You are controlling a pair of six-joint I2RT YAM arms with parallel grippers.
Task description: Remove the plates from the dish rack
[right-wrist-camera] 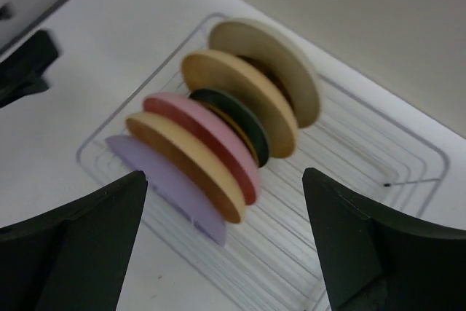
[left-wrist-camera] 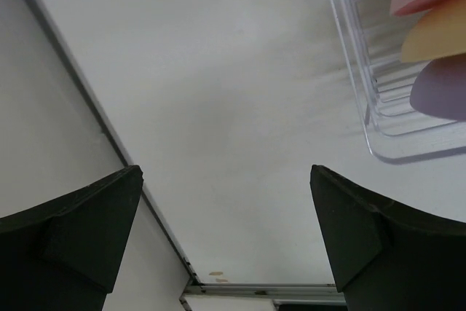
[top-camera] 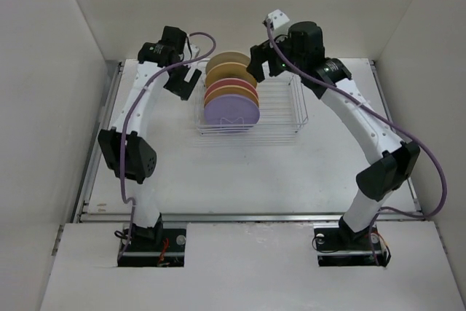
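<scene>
Several plates stand on edge in a row at the left end of the wire dish rack (top-camera: 280, 111). The lavender plate (top-camera: 231, 113) is nearest, the cream plate (top-camera: 227, 62) farthest. The right wrist view shows lavender (right-wrist-camera: 171, 191), yellow (right-wrist-camera: 191, 165), pink (right-wrist-camera: 211, 140), a small dark teal plate (right-wrist-camera: 240, 125), another yellow plate (right-wrist-camera: 244, 100) and cream (right-wrist-camera: 273, 63). My right gripper (right-wrist-camera: 224, 174) hangs open above the row's far right side (top-camera: 261, 63), holding nothing. My left gripper (top-camera: 183, 85) is open and empty over bare table left of the rack (left-wrist-camera: 371, 107).
White walls close in the table on the left, right and back. A metal rail (left-wrist-camera: 109, 136) runs along the table's left edge. The rack's right half (right-wrist-camera: 364, 158) holds no plates.
</scene>
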